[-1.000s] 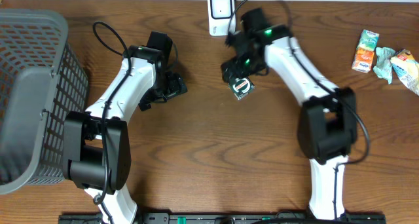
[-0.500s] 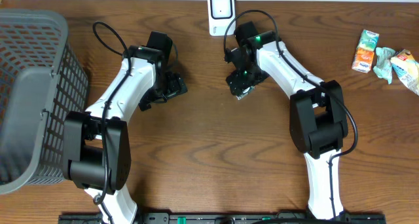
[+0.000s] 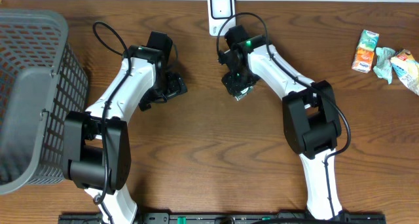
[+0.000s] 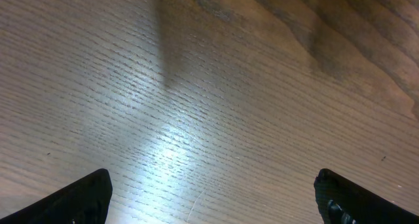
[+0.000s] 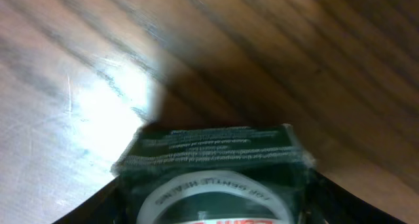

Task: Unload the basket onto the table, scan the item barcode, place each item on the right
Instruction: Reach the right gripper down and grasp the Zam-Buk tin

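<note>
The item [image 3: 242, 88] is a small dark green packet with a white ring label, lying on the wooden table below the white scanner [image 3: 221, 8]. My right gripper [image 3: 237, 81] is down over it. In the right wrist view the packet [image 5: 216, 162] fills the space between the jaws, and both black fingers [image 5: 98, 207] are closing in on its sides. My left gripper [image 3: 175, 86] hovers to the left over bare wood, wide open, with nothing between its fingertips [image 4: 85, 198].
A grey mesh basket [image 3: 26, 86] stands at the far left. An orange juice carton [image 3: 365, 50] and a crumpled wrapper [image 3: 402, 67] lie at the back right corner.
The right arm has swung left and lowered onto the packet, and its jaws have narrowed around it. The left arm has not moved.
</note>
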{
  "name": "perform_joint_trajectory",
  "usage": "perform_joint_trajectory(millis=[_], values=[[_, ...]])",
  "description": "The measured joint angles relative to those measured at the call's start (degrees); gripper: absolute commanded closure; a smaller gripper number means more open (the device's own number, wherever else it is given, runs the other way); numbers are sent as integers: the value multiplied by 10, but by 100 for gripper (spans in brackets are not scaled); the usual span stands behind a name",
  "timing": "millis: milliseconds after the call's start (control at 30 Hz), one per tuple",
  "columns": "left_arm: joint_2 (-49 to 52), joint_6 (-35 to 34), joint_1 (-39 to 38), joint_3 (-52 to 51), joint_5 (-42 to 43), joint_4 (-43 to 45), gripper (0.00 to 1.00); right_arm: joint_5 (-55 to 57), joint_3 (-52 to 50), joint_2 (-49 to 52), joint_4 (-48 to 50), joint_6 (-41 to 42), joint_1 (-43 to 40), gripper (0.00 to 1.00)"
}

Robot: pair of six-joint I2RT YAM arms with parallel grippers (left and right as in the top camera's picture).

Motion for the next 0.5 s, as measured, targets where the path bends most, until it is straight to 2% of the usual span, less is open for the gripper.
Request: perform_joint_trajectory(millis=[300, 500], values=[[0, 0, 0, 0, 0, 0, 2, 9, 1, 0, -3, 37, 2, 41], [0, 0, 0, 0, 0, 0, 2, -22, 38, 16, -65, 100, -2, 42]])
